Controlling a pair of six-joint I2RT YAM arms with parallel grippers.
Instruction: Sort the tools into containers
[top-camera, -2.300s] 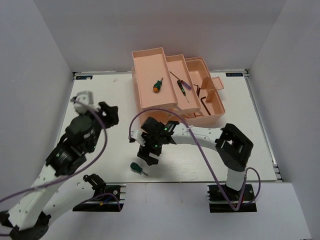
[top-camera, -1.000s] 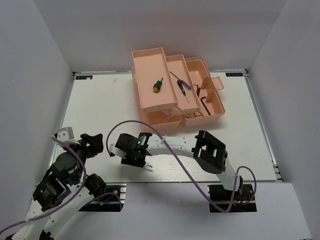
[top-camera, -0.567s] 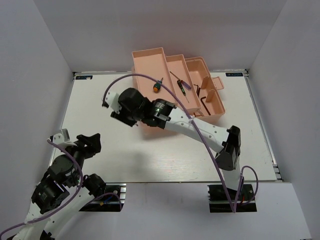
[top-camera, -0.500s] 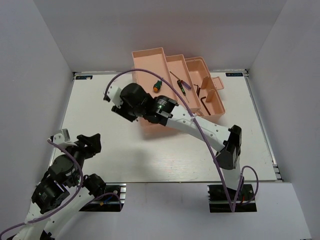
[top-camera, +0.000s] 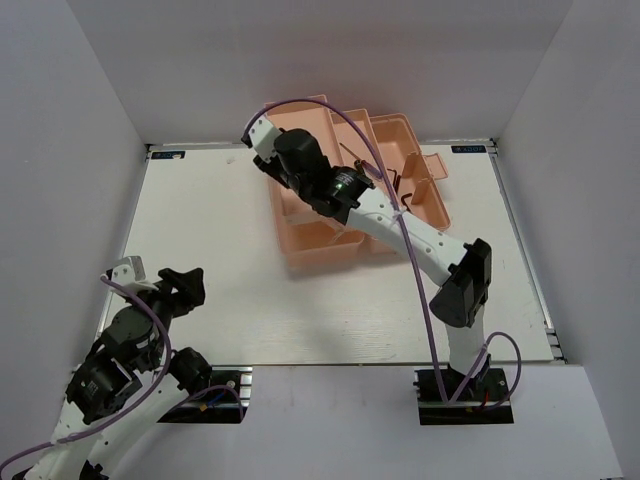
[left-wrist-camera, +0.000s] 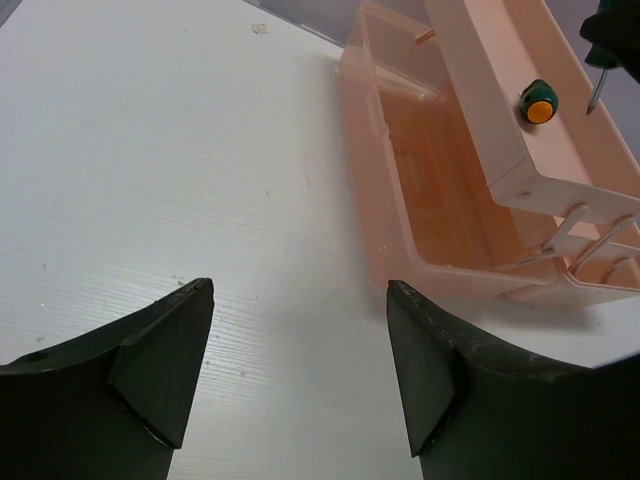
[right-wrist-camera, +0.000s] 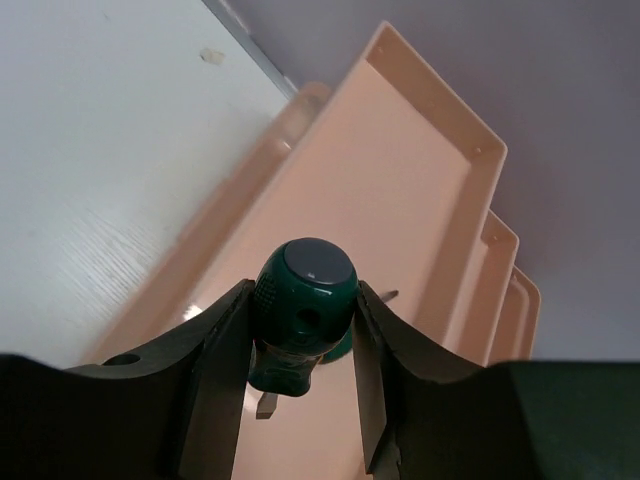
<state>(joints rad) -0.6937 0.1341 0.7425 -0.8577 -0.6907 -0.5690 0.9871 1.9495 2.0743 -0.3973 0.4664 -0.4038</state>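
Observation:
My right gripper (right-wrist-camera: 302, 290) is shut on a stubby green-handled screwdriver (right-wrist-camera: 303, 320), butt end toward the camera, and hangs over the top left tray (right-wrist-camera: 420, 190) of the salmon-pink toolbox (top-camera: 430, 215). In the top view that gripper (top-camera: 290, 160) sits above the same tray. A second stubby screwdriver with an orange cap (left-wrist-camera: 540, 100) lies in that tray and is mostly hidden behind the held one in the right wrist view. Dark hex keys (top-camera: 403, 188) lie in a right-hand compartment. My left gripper (left-wrist-camera: 298, 290) stands open over bare table at the near left (top-camera: 185, 285).
The toolbox's lower bin (left-wrist-camera: 430, 200) lies open beneath the raised trays. White walls close in the table (top-camera: 220, 230) on three sides. A purple cable (top-camera: 330, 110) arcs over the toolbox from the right arm.
The right arm has carried the green screwdriver from the near middle of the table up and back to above the toolbox's left tray. The left arm has drawn back and down to the near left.

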